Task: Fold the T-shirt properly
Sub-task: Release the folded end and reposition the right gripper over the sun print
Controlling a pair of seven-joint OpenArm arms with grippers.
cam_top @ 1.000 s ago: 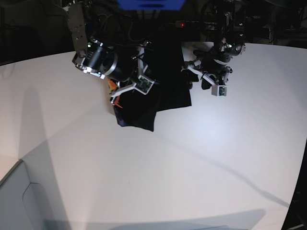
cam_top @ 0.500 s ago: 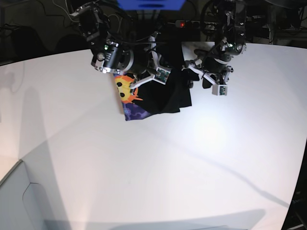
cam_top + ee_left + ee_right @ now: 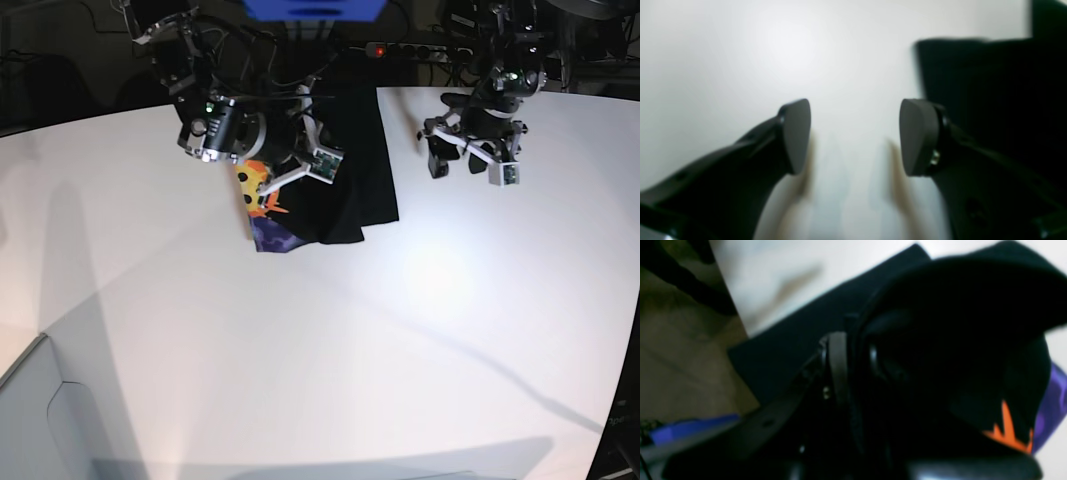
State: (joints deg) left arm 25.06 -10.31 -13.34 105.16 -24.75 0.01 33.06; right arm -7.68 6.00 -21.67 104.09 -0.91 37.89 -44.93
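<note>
The T-shirt lay bunched at 12 o'clock on the white surface, with its sun print showing at the 9 o'clock side. The right gripper had its fingers closed on the black cloth. The left gripper hung above the bare surface at 3 o'clock of the shirt, fingers wide and holding nothing.

The T-shirt lies on the table near its far edge

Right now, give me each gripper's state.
Left gripper: open, holding nothing, over the table.
Right gripper: shut on the T-shirt.
</note>
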